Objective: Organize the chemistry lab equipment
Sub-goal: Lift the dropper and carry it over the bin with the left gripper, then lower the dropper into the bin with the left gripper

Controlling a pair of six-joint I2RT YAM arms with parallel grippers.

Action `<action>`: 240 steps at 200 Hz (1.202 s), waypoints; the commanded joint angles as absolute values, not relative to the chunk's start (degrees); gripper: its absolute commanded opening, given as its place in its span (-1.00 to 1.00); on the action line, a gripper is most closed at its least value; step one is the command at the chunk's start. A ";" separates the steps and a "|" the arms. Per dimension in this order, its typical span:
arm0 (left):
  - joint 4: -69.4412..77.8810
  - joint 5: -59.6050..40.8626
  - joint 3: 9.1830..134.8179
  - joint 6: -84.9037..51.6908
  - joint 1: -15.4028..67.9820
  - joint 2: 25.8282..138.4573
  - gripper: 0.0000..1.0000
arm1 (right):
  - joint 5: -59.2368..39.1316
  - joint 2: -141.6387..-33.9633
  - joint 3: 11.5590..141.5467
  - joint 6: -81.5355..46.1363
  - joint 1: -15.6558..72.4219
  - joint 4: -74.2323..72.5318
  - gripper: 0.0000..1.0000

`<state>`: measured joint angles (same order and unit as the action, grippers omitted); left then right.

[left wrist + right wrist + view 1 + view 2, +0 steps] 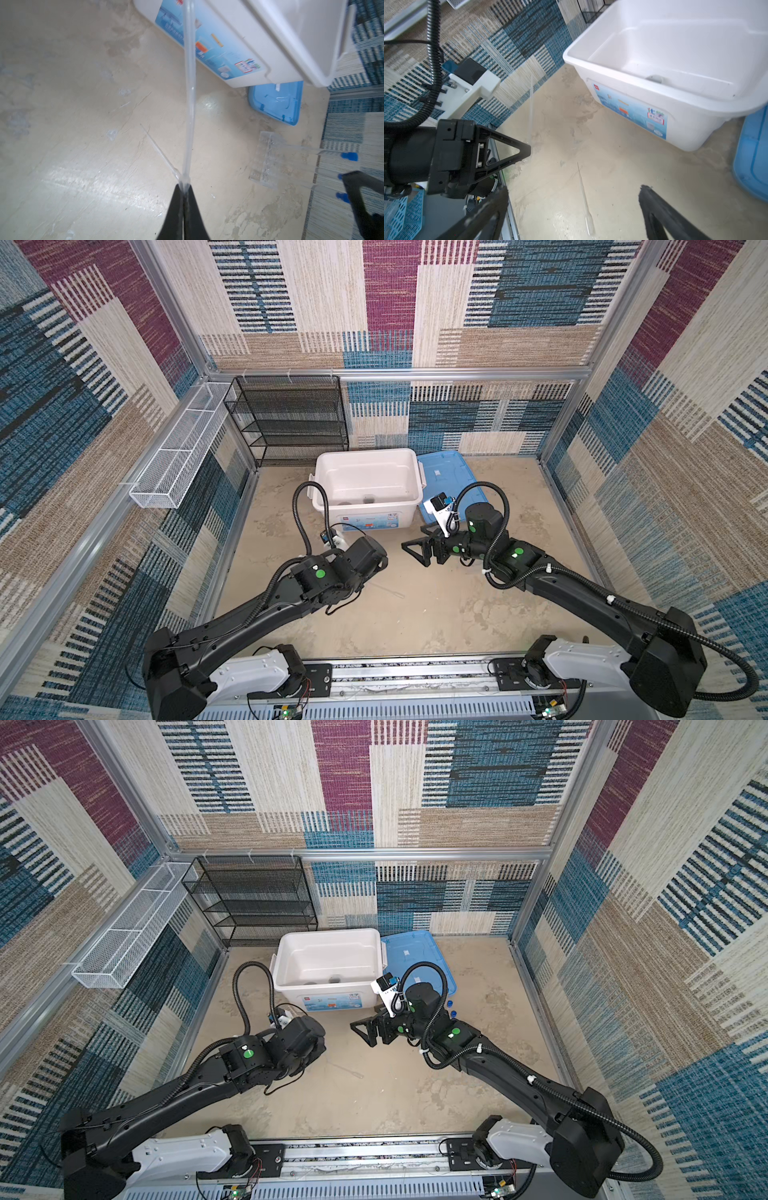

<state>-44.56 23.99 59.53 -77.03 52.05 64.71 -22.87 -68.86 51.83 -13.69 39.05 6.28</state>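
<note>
Left gripper (184,187) pinches a clear dropper (190,83) by its end, raised before the white bin (691,133). Right gripper (573,188) stands spread, empty. Risk: the slender dropper may pivot, slip out or strike the bin's wall.

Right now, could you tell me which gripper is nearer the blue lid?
Right. The right gripper hangs open in front of the blue lid; the left gripper, shut on a clear dropper, is farther left.
</note>
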 commanded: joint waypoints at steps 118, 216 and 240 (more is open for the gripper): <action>-38.12 -2.29 93.82 -35.51 37.59 89.02 -0.94 | -13.08 -75.77 68.76 -13.30 31.98 6.86 0.99; -43.89 -14.85 117.78 -27.33 30.99 115.79 -1.00 | -18.49 -84.27 72.98 -12.94 24.26 9.47 0.98; -44.23 -18.11 120.16 -27.65 29.38 120.76 -1.00 | -19.68 -86.51 74.00 -11.83 23.99 10.27 0.99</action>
<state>-41.87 -14.37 118.19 -29.82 30.74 117.34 -16.71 -85.06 72.90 -12.97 24.14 9.74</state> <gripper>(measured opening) 0.048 0.993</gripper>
